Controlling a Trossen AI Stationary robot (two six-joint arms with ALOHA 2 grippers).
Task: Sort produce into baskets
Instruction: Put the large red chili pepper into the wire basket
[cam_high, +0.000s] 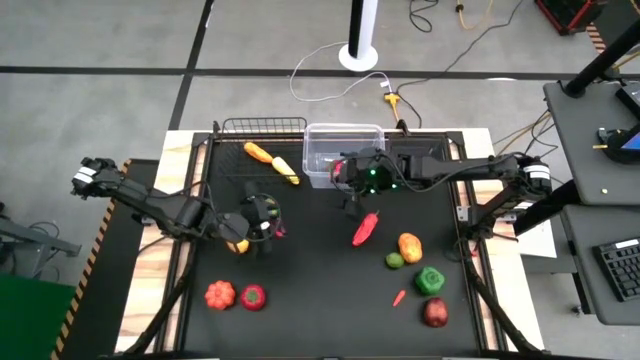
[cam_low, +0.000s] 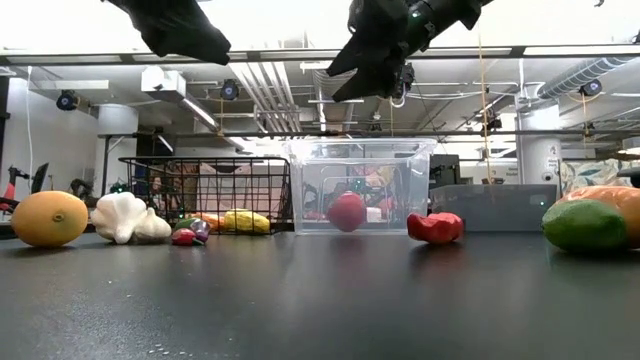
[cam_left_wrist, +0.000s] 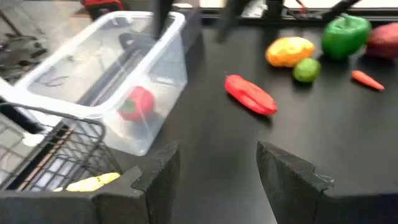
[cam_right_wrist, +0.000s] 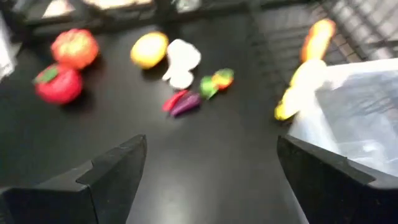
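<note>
Both grippers hang open above the black table with nothing between their fingers. My left gripper (cam_left_wrist: 217, 180) (cam_high: 268, 222) is left of centre, above a yellow lemon (cam_high: 237, 245) and white garlic (cam_right_wrist: 180, 62). My right gripper (cam_right_wrist: 211, 180) (cam_high: 348, 192) hovers at the near edge of the clear bin (cam_high: 345, 140), which holds a red fruit (cam_left_wrist: 137, 102). The black wire basket (cam_high: 262, 128) at the far left holds a carrot (cam_high: 258, 152) and corn (cam_high: 287, 171). A red pepper (cam_high: 365, 228) lies on the table near the centre.
At the near left lie a pumpkin (cam_high: 220, 294) and a tomato (cam_high: 253, 297). At the right lie a yellow-orange fruit (cam_high: 410, 245), a lime (cam_high: 395, 261), a green pepper (cam_high: 430, 281), a small chilli (cam_high: 400, 297) and a dark red fruit (cam_high: 435, 313). A low grey container (cam_low: 490, 207) stands right of the bin.
</note>
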